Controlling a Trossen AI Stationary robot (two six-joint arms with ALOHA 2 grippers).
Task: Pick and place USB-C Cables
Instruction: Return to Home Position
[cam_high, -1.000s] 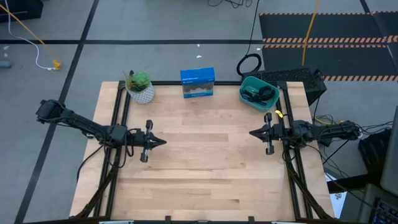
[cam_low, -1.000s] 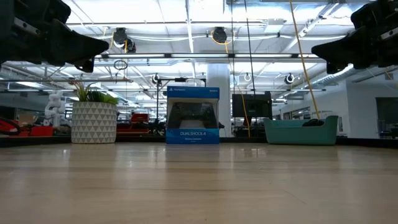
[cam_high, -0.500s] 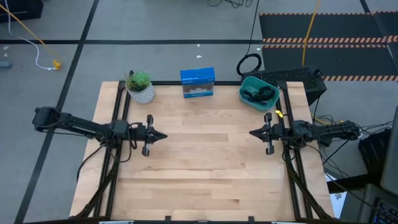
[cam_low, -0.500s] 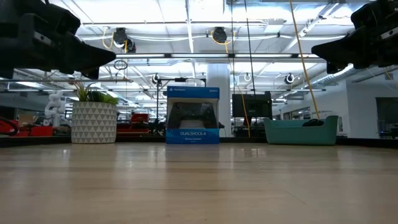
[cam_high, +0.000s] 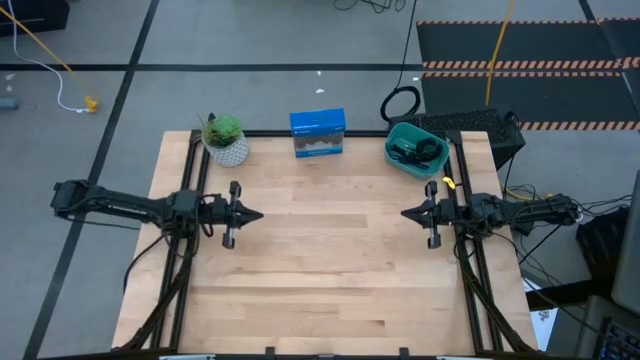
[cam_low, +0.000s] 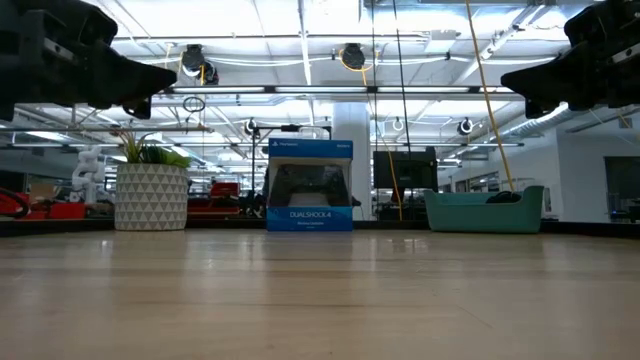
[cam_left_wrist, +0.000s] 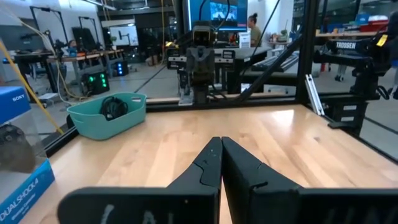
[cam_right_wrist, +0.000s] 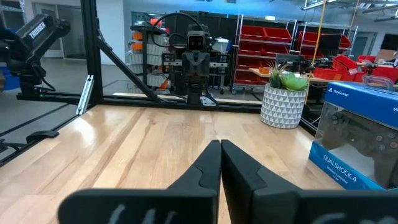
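A teal bin (cam_high: 416, 150) stands at the table's far right corner and holds a bundle of black cables (cam_high: 412, 151); it also shows in the left wrist view (cam_left_wrist: 107, 115). I cannot tell the cables apart, and I see no blue-purple one. My left gripper (cam_high: 260, 214) is shut and empty above the table's left side. My right gripper (cam_high: 403, 214) is shut and empty above the right side, just near of the bin. The fingertips of each meet in its own wrist view (cam_left_wrist: 219, 142) (cam_right_wrist: 220, 145).
A potted plant (cam_high: 225, 138) stands at the far left and a blue DualShock 4 box (cam_high: 318, 132) at the far middle. A big black cable loop (cam_high: 401, 103) lies on the floor behind the bin. Bare wood (cam_high: 330, 260) lies between the arms.
My left gripper has drawn back a little toward the table's left and far edges, still shut. My right arm has kept still.
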